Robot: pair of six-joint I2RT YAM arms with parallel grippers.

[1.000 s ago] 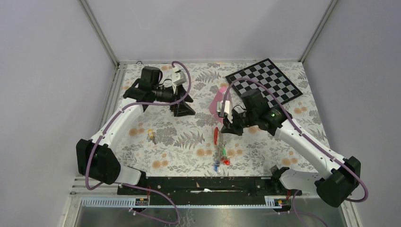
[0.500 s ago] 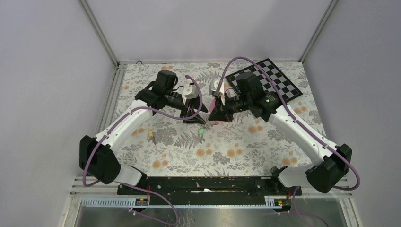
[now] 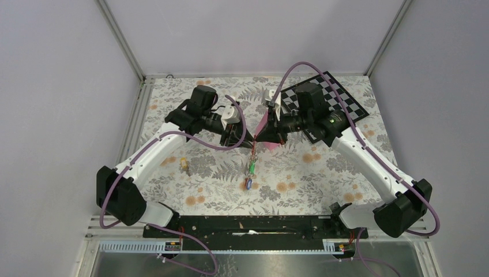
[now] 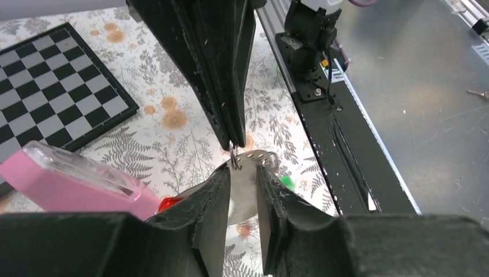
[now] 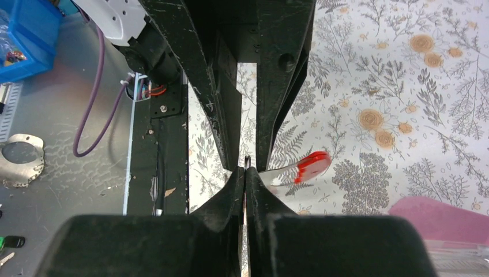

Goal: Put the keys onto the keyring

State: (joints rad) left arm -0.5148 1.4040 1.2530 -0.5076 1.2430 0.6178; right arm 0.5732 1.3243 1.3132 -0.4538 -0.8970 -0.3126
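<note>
Now, keyring [image 4: 254, 158]: held in the air over the table [image 3: 323, 173], where the fingertips of the two arms meet. Its grey side faces the left wrist camera and its red end shows in the right wrist view.
Left gripper [image 4: 242, 173]: jaws drawing in on the grey side of the keyring, the gap between them still open.
Right gripper [image 5: 245, 173]: pinched tight on a small wire ring [image 4: 233, 151] at the keyring's edge.
Hanging keys [image 3: 251, 170]: a green-headed and a blue-headed one dangle in a string below the meeting point (how they are linked is too small to tell).
Loose key [image 3: 184, 165]: lies on the table well apart, toward the left arm.
Step in hand: I judge it a handover or a two-handed hold that steadies the keyring for threading.
Next move: probably one gripper must carry the keyring alone, firmly, so the other can go for the loose key. A weak grip would drop the bunch.
</note>
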